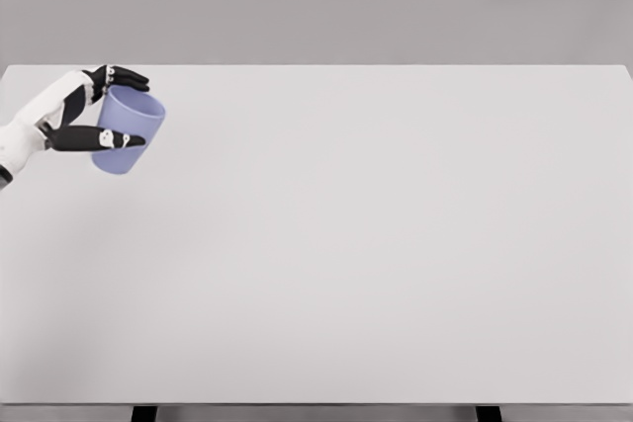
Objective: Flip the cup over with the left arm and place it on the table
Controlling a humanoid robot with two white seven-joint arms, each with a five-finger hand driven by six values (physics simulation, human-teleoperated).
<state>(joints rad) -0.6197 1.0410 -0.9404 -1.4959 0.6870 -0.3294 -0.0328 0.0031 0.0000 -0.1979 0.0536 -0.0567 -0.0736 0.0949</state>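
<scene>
left hand [94, 111]: fingers clamped around the cup [127, 130]
place: table [376, 244] far-left corner
risk: tilted cup may slip mid-flip if the grip loosens

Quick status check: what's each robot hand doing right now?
Left robot hand: closed around the purple cup, holding it tilted near the table's far left.
Right robot hand: not in view.
</scene>
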